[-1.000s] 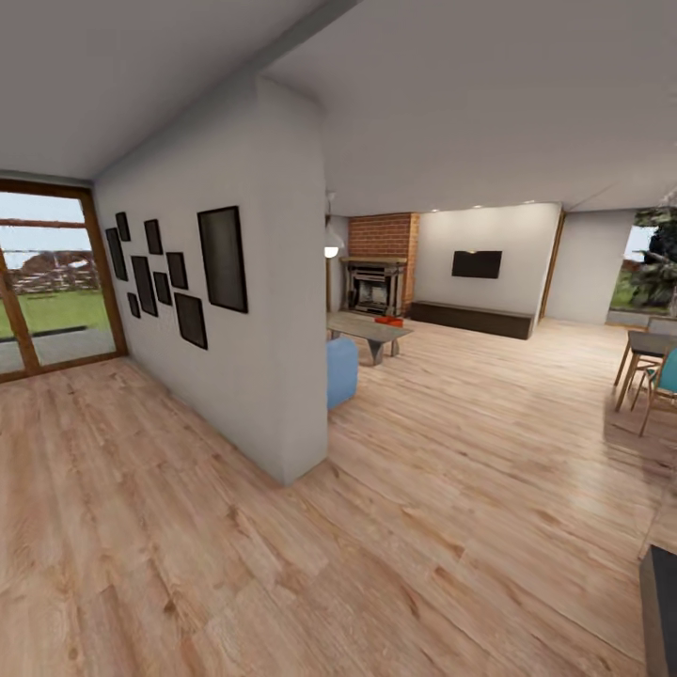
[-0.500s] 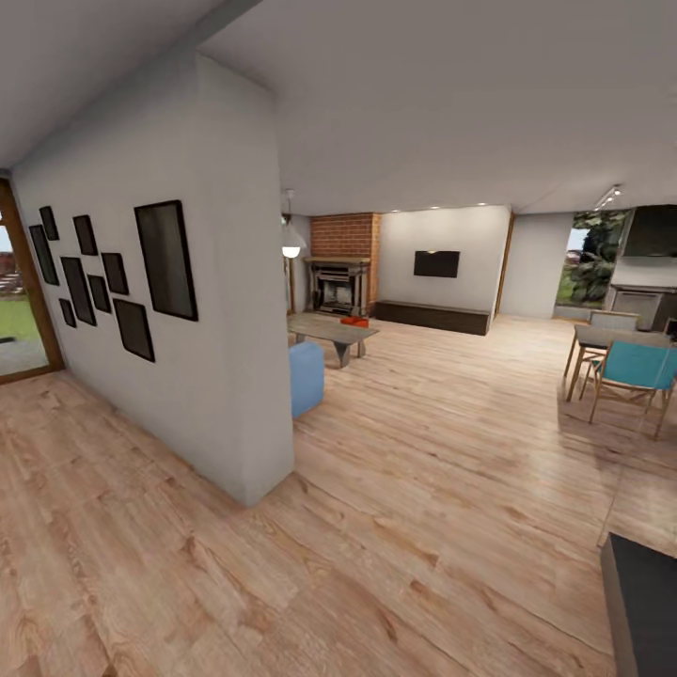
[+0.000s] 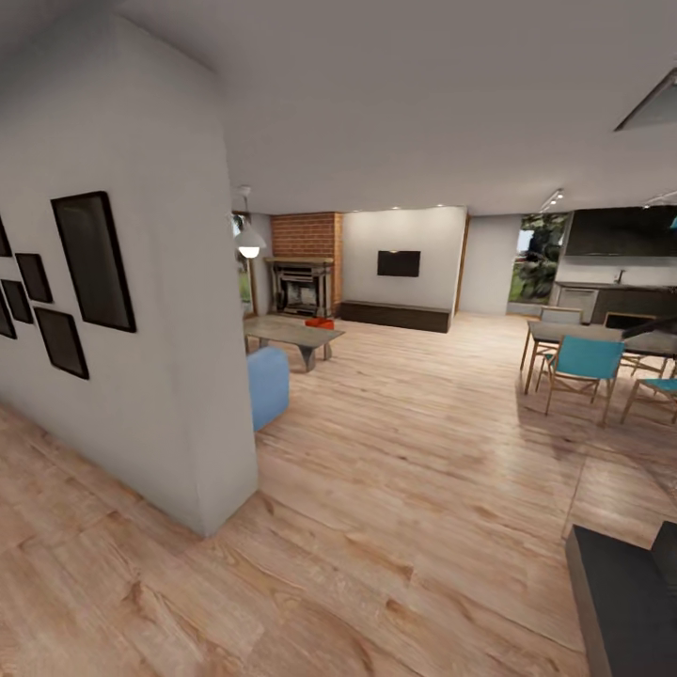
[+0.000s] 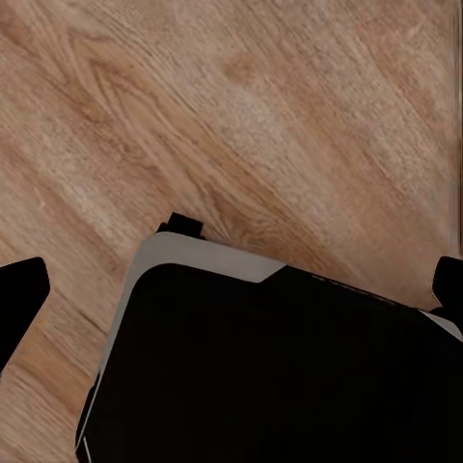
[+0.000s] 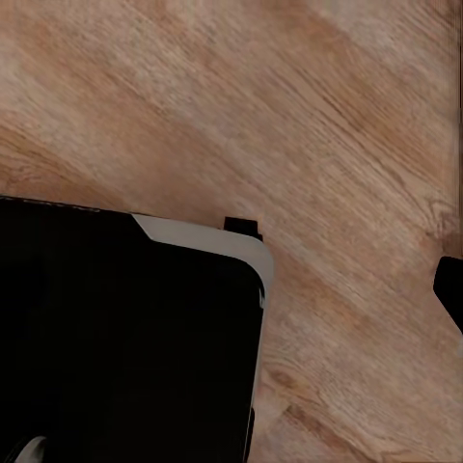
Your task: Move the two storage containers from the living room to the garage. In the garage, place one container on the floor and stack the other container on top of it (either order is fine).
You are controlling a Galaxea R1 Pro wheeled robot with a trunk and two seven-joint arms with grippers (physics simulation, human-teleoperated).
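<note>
Far off at centre-left of the head view, the storage containers [image 3: 320, 322] show as a small orange-red patch behind the low coffee table [image 3: 291, 333] before the brick fireplace [image 3: 301, 275], well ahead across the plank flooring [image 3: 404, 489]; neither arm looks nearer.

Both wrist views look down on planks and the robot's dark base [image 4: 270, 367]. The left gripper [image 4: 231, 289] has its fingertips spread to opposite frame edges, empty. Of the right gripper, one dark tip [image 5: 451, 289] shows at the right edge; whether it is spread cannot be told.
</note>
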